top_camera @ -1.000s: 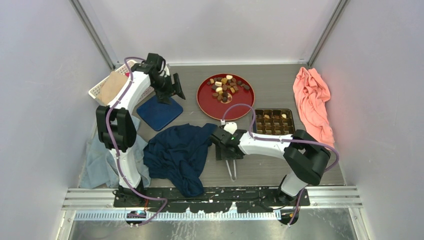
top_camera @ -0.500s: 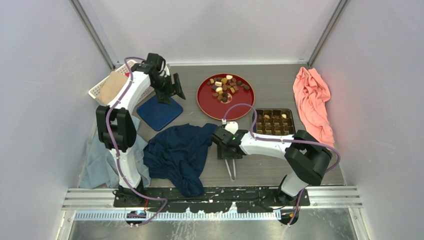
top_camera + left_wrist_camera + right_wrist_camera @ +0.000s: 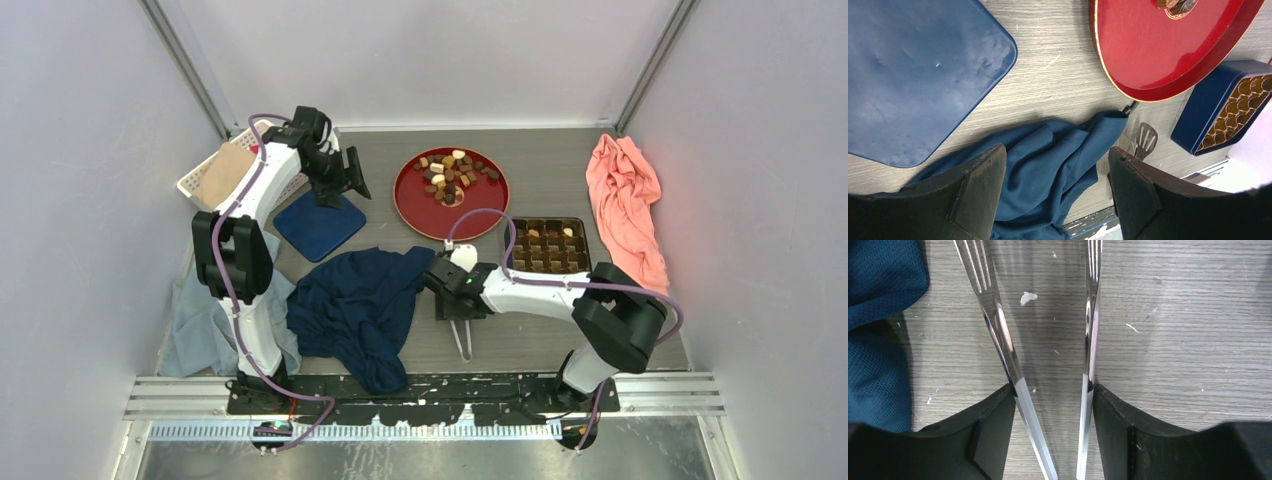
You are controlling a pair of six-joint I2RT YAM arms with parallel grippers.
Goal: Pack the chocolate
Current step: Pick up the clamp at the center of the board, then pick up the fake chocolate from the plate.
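Chocolate pieces in dark brown, light brown and cream lie heaped on the far half of the red tray. A few more sit in the back cells of the navy box just right of the tray. The tray's gold emblem is cut off at the frame edge and no lettering can be made out.

Near the tray's front edge, the right gripper is low over the table. Its fingers are set at medium width, pressing from outside on the two arms of the metal tongs, which are still spread. A navy cloth lies just to its left.

The left gripper hangs wide apart and holds nothing, above the blue lid.

Since the earlier frames the right gripper has closed slightly. The left arm and the candy are as they were.
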